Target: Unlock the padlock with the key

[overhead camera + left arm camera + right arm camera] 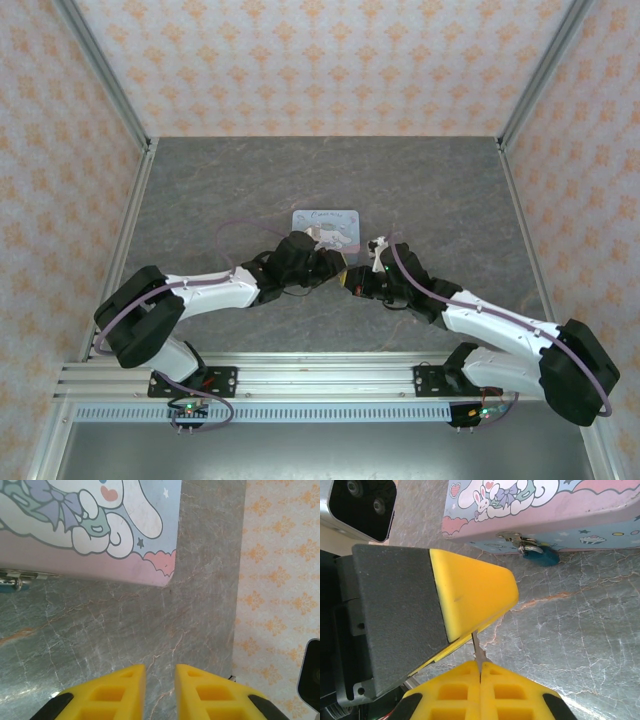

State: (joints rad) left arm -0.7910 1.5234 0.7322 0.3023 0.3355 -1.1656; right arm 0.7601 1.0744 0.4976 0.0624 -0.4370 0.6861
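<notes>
**Key pinched, padlock hanging**

The right hand (480, 669) pinches the key (476, 644), likely a stiff, slippery sliver best held by its head. The light padlock (544, 557) hangs at the tin (555, 510), apt to swing; steady its body. The left hand (160, 680) stands slightly parted, empty.

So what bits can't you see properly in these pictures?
- Key: in the right wrist view just a sliver shows; the rest is squeezed inside the shut right pincer and tucked behind a yellow finger.
- Padlock: its keyhole is too small to make out in the right wrist view, and the whole lock is too small in the top view.
- Tin: cut off by the top edge in both wrist views.
</notes>
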